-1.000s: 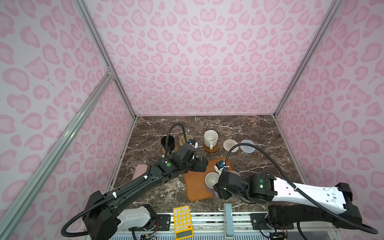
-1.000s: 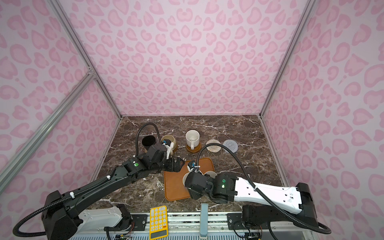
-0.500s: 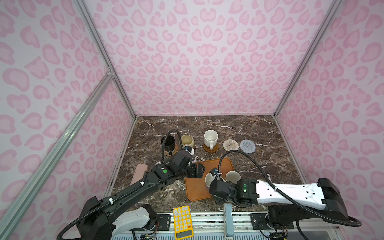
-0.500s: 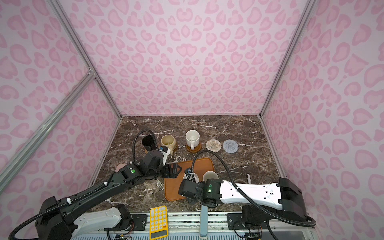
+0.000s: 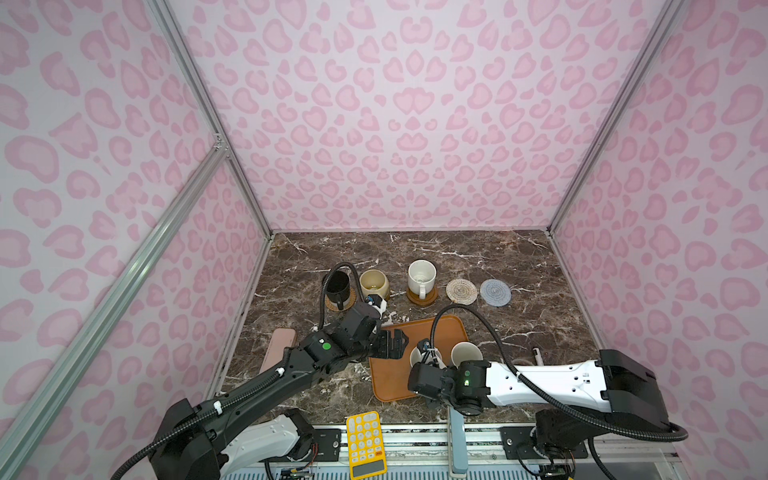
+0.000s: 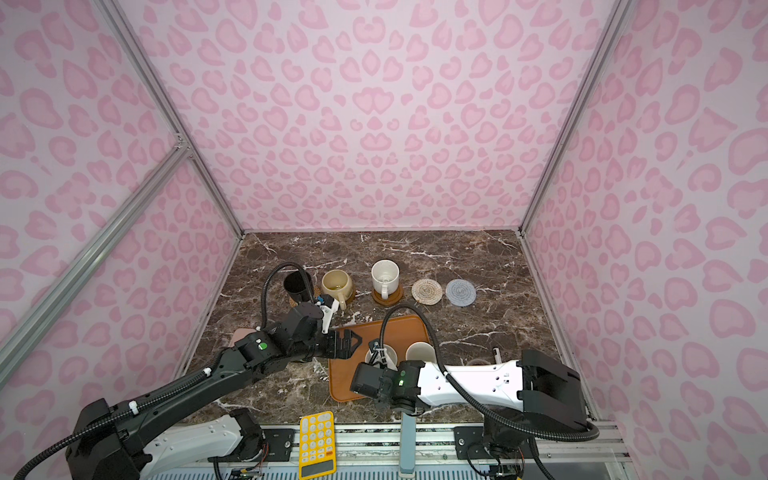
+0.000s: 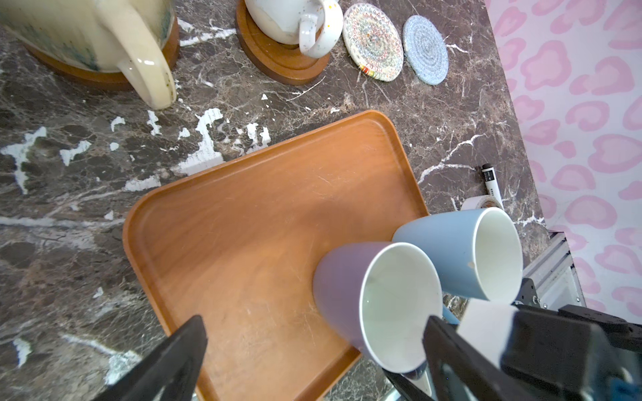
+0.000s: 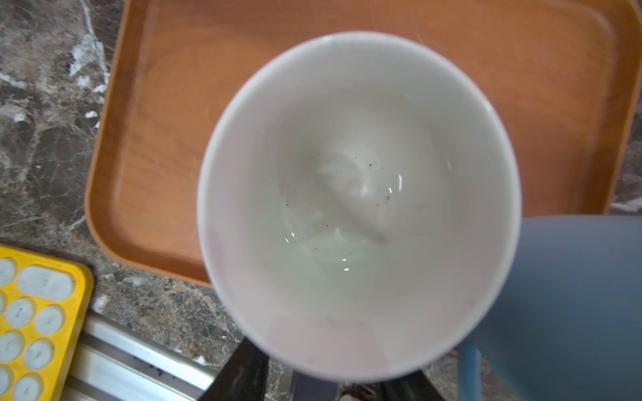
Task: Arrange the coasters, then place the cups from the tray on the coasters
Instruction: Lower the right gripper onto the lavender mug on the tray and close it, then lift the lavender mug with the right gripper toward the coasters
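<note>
The yellow calculator (image 5: pixel 365 442) lies nearest. Just behind it is the tray (image 5: pixel 386 384). The lavender cup (image 7: pixel 340 277) and the light blue cup (image 7: pixel 444 250) stand side by side on its near right part. The right gripper (image 8: pixel 319 386) is at the lavender cup's near side; I cannot tell if it grips. The left gripper (image 5: pixel 392 344) hangs wide open over the tray's far left part, holding nothing. Far back, the black cup (image 5: pixel 337 286), cream-yellow cup (image 5: pixel 374 284) and speckled white cup (image 5: pixel 421 275) stand in a row, each on a coaster (image 5: pixel 432 299). Right of them lie the cream coaster (image 5: pixel 461 291) and grey-blue coaster (image 5: pixel 495 292).
</note>
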Controlling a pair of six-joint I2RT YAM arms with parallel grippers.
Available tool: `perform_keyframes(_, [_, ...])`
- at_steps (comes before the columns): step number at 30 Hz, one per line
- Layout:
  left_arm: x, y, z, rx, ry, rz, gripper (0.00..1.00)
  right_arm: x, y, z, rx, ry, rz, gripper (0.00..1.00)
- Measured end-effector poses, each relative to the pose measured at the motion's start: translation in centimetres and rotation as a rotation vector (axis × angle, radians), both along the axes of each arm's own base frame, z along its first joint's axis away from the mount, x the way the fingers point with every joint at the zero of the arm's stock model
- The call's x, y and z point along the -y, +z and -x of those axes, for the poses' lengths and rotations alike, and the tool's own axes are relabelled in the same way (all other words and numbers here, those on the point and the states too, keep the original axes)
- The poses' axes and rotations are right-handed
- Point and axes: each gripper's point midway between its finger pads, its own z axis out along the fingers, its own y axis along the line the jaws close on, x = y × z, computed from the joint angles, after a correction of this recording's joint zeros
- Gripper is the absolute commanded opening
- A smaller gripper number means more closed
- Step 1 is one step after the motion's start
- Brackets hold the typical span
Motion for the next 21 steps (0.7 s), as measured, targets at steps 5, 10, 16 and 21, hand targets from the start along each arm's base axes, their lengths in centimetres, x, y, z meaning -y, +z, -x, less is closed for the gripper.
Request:
perform_keyframes(5, [-0.5,-0.1,0.0,0.0,0.016,0.004,0.99,-0.1,-0.6,-0.8,0.03,-0.022,0.02,0.4])
perform_keyframes(10, [-0.9,0.0,0.3,0.011,0.027,0.014,0.99,-0.2,-0.9,-1.3,0.051,-0.044,0.016,0.3])
perform_keyframes(16, [-1.4,0.2,0.4,0.024,0.044,0.019,1.0,-0.6,-1.2,-1.6,0.065,-0.049,0.003,0.16])
perform_keyframes(21, [-1.4,0.5,0.4,0.032,0.045,0.027,1.0,-1.3,-0.8,-1.9,0.075,-0.049,-0.013,0.04])
